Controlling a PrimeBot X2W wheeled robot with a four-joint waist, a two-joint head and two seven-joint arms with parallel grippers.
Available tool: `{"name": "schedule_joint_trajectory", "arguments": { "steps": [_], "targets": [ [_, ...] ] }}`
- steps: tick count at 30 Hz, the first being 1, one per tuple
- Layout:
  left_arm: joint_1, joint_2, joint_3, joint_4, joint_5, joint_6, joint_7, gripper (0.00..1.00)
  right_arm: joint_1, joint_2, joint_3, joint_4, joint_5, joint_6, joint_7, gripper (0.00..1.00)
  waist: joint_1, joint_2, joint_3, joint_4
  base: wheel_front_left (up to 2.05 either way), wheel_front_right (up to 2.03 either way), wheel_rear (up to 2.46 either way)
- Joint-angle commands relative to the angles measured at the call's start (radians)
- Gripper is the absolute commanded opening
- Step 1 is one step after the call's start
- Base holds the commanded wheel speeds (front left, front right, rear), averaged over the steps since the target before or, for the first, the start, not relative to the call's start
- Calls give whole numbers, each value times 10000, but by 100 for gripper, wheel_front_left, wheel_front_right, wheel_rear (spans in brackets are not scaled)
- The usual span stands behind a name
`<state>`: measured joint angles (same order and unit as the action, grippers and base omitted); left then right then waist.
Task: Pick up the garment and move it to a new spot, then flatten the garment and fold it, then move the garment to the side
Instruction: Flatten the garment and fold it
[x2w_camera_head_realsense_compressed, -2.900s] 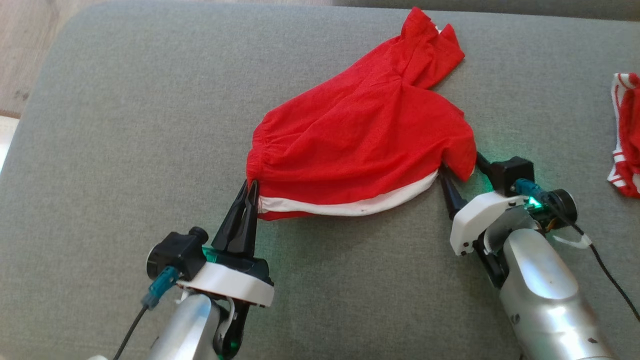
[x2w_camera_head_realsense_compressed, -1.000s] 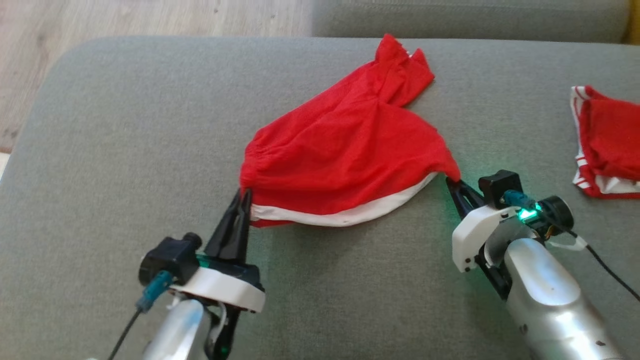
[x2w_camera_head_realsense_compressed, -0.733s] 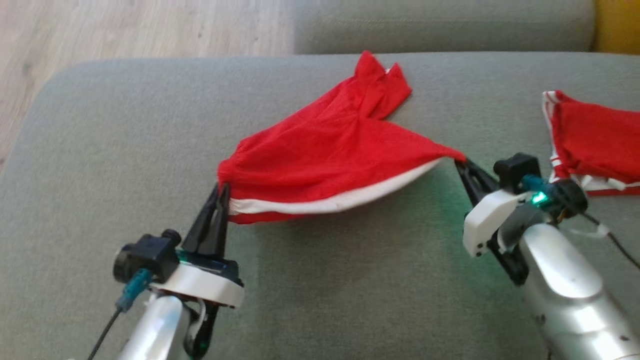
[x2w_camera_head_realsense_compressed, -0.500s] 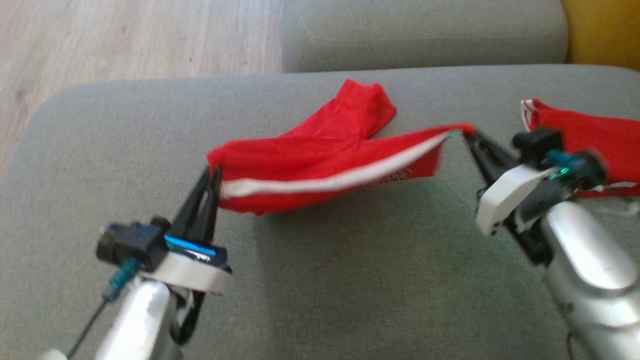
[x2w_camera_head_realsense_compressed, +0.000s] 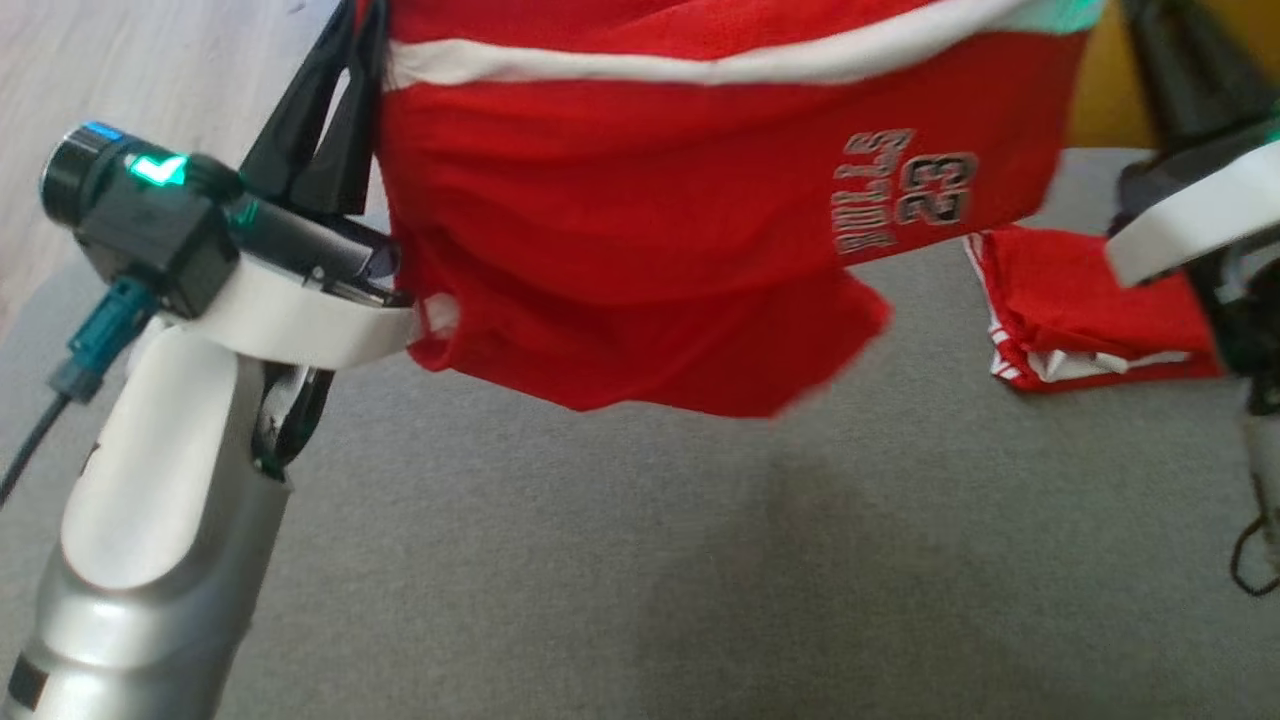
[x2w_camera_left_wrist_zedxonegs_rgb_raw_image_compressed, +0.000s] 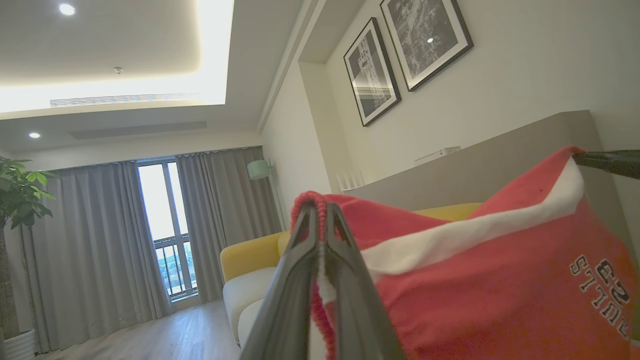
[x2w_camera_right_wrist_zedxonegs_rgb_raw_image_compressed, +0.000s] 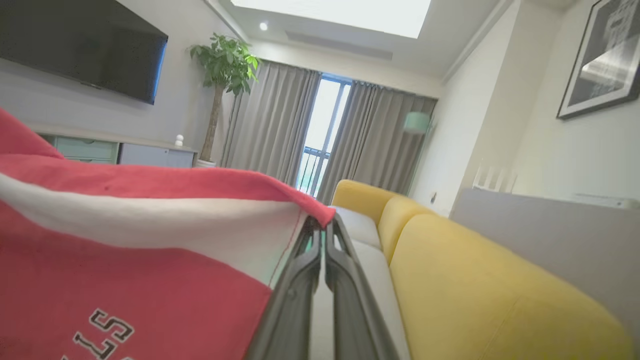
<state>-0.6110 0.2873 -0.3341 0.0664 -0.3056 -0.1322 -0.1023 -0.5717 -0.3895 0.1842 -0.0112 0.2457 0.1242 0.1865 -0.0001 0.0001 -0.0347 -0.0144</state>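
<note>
While I am holding the red Bulls shorts (x2w_camera_head_realsense_compressed: 650, 200) aloft, left gripper (x2w_camera_left_wrist_zedxonegs_rgb_raw_image_compressed: 320, 215) and right gripper (x2w_camera_right_wrist_zedxonegs_rgb_raw_image_compressed: 322, 227) are each pinching one upper corner; the white-striped edge is running between them, fabric hanging below, above the grey cushion (x2w_camera_head_realsense_compressed: 600, 560).

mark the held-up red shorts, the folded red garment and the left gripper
red fabric shorts with white stripe (x2w_camera_head_realsense_compressed: 650, 200): head view, front panel
folded red-and-white garment (x2w_camera_head_realsense_compressed: 1080, 300): head view, top layer
left gripper (x2w_camera_left_wrist_zedxonegs_rgb_raw_image_compressed: 321, 212): left wrist view, between fingertips
</note>
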Motion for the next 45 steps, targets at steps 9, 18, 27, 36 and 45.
{"name": "schedule_joint_trajectory", "arguments": {
  "steps": [9, 18, 27, 36, 45],
  "targets": [
    [38, 657, 628, -1706, -633, 211, 1153, 0, 866, 539, -871, -2707, -558, 65, 1982, 0, 1, -1, 235, -274, 0, 0, 0],
    [-1908, 849, 327, -539, -1156, 80, 1878, 0, -891, 557, -622, -1898, -533, 65, 2209, 0, 1, -1, 2479, -325, 0, 0, 0],
    [-6731, 1134, -40, 3517, -1006, 20, 11, 0, -6183, 867, -144, 3201, -1551, 65, -449, 0, 1, -1, 4655, -481, 0, 0, 0],
    [-7431, 404, -1471, 5772, -1493, 17, -1542, 0, -6888, 1397, 375, 7124, -2277, 65, -2112, 0, 1, -1, 4736, -265, 0, 0, 0],
    [-4366, 563, -3121, 5307, -2190, 16, -1591, 0, -5001, 496, 3811, 8760, -675, 65, -1845, 0, 1, -1, 4108, 52, 0, 0, 0]
  ]
}}
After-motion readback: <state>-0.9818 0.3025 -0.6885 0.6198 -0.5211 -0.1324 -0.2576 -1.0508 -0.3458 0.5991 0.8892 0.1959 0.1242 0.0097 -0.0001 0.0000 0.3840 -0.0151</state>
